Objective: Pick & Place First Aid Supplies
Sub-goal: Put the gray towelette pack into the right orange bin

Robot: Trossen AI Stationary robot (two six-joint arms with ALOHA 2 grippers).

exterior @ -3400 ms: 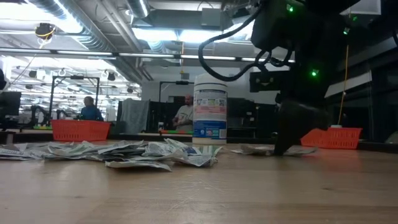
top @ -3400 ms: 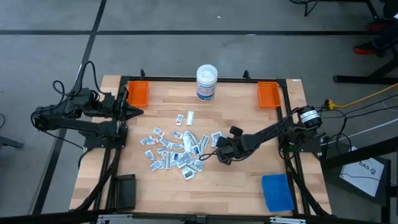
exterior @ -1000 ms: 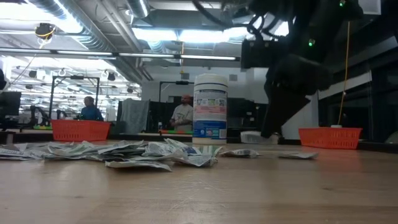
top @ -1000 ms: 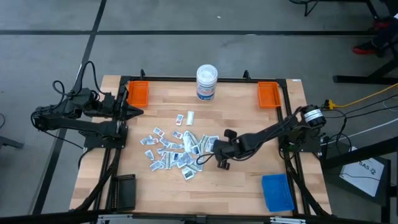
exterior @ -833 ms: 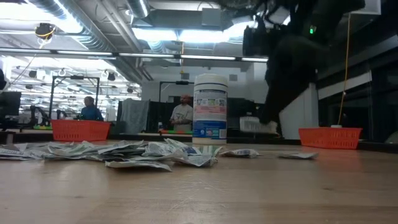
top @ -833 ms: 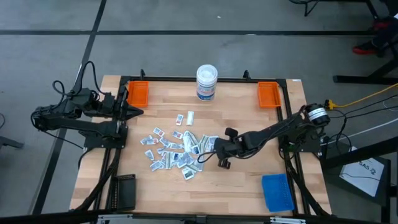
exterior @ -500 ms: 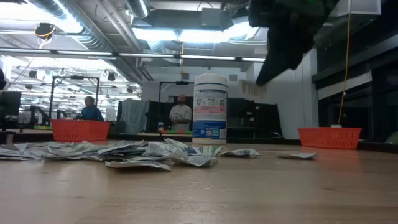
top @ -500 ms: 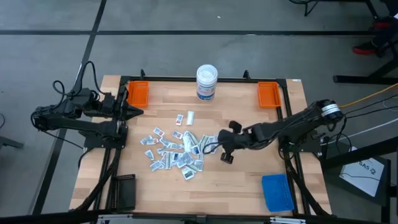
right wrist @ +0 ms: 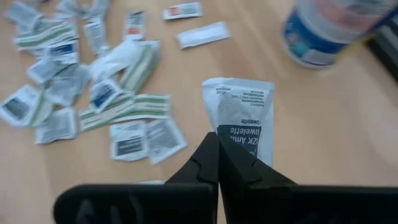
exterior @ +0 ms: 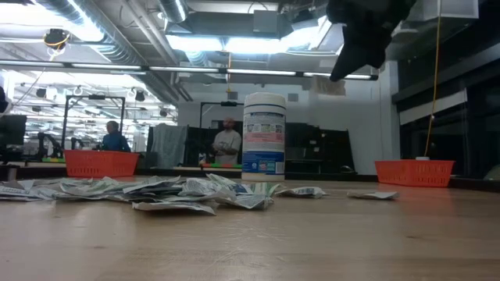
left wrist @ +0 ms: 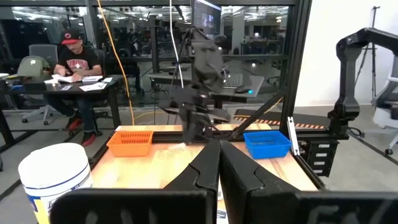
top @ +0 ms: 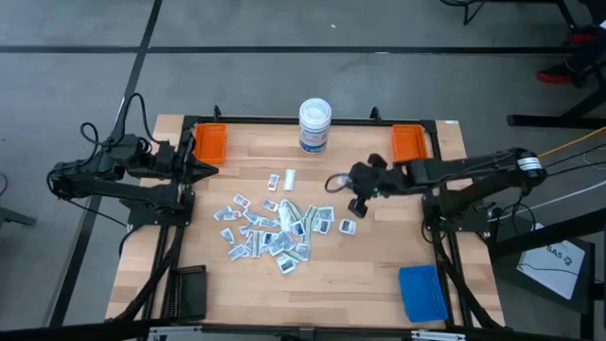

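Observation:
The first aid supplies lie in a loose pile (top: pixel 270 227) at the table's middle; they also show in the right wrist view (right wrist: pixel 93 87) and the low view (exterior: pixel 156 191). Two packets (top: pixel 282 179) lie apart on the far side, and one (top: pixel 347 226) to the right. My right gripper (top: pixel 341 182) is shut on one white packet (right wrist: pixel 239 115), high above the table right of the pile, as the low view (exterior: pixel 328 86) shows. My left gripper (top: pixel 213 170) waits shut at the left edge, beside the left orange tray (top: pixel 210 142). My right gripper pinches the packet's one short end (right wrist: pixel 239 146) between its two fingers. The fingers come from the table's right side and lie along the packet. The packet sticks out beyond the fingertips, printed face up, lifted clear of the table.
A white round tub with a blue label (top: pixel 315 125) stands at the far middle. A second orange tray (top: pixel 409 144) sits at the far right corner and a blue tray (top: pixel 421 292) at the near right. A black tray (top: pixel 187 294) lies at the near left.
My right gripper has risen from the pile's right edge with one packet and has gone up and toward the table's far right. The packet is lifted clear and travels with it. The pile stays where it was.

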